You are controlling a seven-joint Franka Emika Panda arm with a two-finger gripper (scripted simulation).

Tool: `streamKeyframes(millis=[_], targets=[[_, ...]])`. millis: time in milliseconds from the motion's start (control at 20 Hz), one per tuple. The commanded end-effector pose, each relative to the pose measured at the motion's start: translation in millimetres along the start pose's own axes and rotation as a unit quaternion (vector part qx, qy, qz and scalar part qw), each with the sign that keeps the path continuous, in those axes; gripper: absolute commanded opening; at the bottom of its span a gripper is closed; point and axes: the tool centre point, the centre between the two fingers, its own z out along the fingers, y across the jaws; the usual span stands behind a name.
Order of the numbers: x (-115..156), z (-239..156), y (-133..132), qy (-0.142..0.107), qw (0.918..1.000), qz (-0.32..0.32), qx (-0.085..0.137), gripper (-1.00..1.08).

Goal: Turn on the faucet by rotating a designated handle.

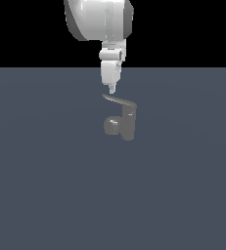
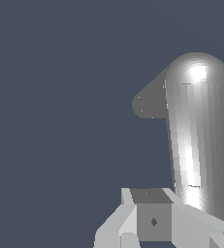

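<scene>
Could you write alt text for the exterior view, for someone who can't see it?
A white robot arm's gripper hangs just above the tip of the handle on a small grey faucet, which stands on a flat dark blue-grey surface against a black background.

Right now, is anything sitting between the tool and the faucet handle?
Nothing visible does. In the exterior view the tool hangs just above the free end of the handle, with only a small gap between them. The faucet stands alone on the grey surface, and the wrist view shows no other object near it.
</scene>
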Motion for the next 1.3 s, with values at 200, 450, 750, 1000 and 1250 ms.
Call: streamKeyframes(millis=[200,450,750,1000,1250], targets=[[-2.5,17.0,-9.5,0.017,0.9994,0.03,0.009,-1.0],[-3.0,19.9,-11.0,0.02,0.9991,0.035,0.01,-1.0],[-4.9,20.2,-3.8,0.02,0.9992,0.034,0.01,-1.0],[-7.9,20.6,8.1,0.02,0.9992,0.034,0.01,-1.0],[-10.7,20.9,20.3,0.02,0.9992,0.035,0.01,-1.0]])
